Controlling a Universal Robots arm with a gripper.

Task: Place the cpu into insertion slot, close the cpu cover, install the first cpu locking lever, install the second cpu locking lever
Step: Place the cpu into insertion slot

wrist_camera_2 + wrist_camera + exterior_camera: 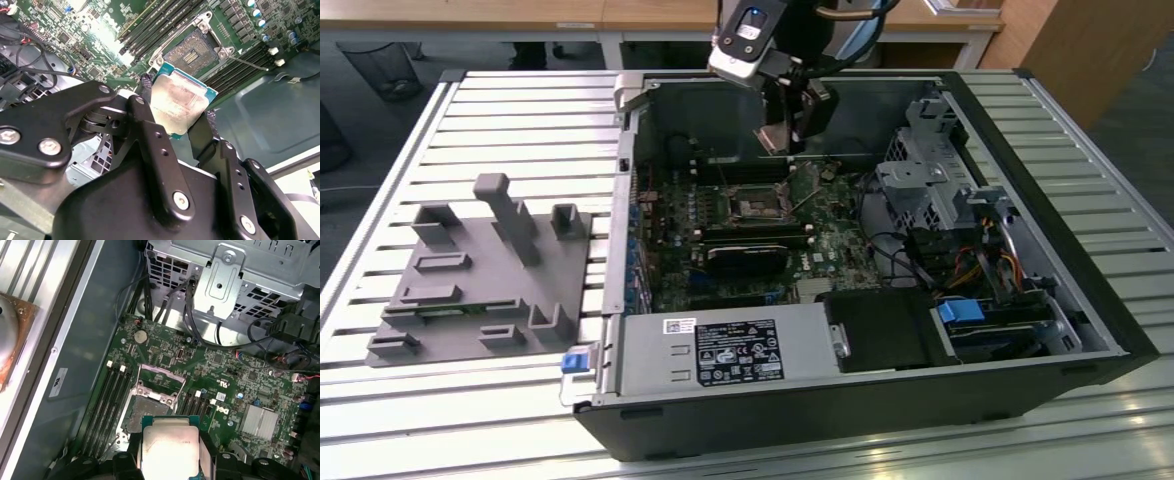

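Observation:
My gripper [787,135] hangs inside the open computer case, above the green motherboard [720,225]. It is shut on the cpu [180,102], a thin square chip with a silvery top, held by its edges between the two black fingers [150,135]. In the first wrist view the cpu [169,447] sits just short of the insertion slot [147,407], apart from it. The slot [196,50] lies bare, its dark centre showing. The cpu cover [161,376], a silvery frame, stands swung open at the slot's far edge. A thin metal lever [250,64] lies beside the slot.
A black memory module [747,258] sits just in front of the slot [758,208]. A metal drive cage [947,180] with cables fills the case's side at the exterior view's right. A power supply [720,350] is at the front. A grey fixture [480,270] stands on the slatted table.

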